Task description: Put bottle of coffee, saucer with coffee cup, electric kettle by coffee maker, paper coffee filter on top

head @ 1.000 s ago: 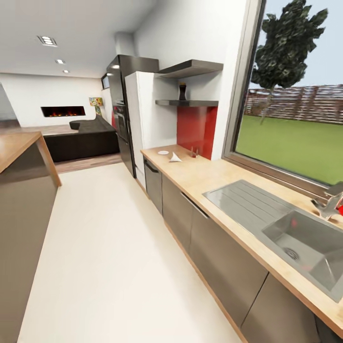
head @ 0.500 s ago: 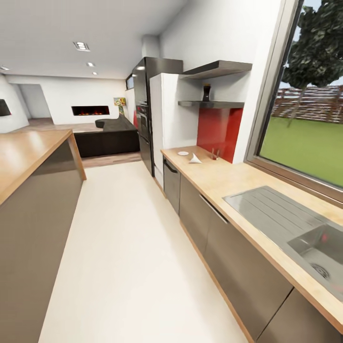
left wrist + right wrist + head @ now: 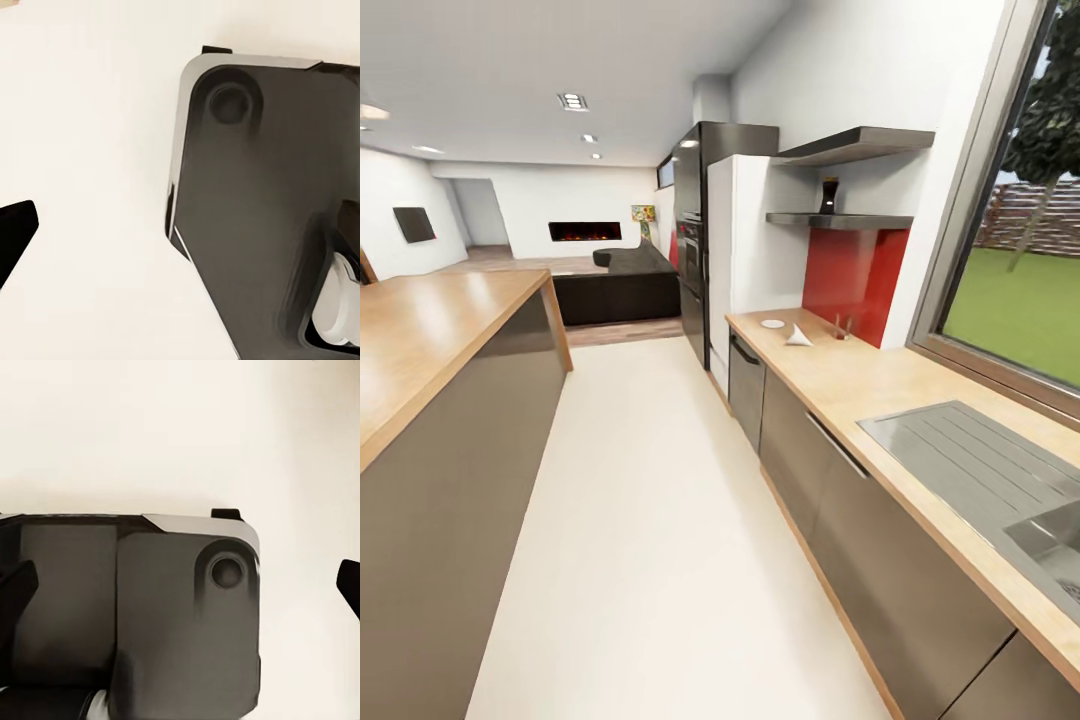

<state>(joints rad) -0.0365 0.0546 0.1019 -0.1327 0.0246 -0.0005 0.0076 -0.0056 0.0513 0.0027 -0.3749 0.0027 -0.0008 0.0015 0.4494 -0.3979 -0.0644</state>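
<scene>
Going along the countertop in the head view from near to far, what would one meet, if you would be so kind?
Sink → its ribbed drainboard → paper coffee filter → saucer, near the countertop's far end.

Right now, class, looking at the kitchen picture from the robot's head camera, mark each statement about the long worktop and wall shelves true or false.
1. A small white plate lies on the worktop. True.
2. A white paper cone lies beside that plate. True.
3. The dark jar stands on the worktop. False: it stands on the lower wall shelf.
4. The wall panel under the shelf is blue. False: it is red.
</scene>
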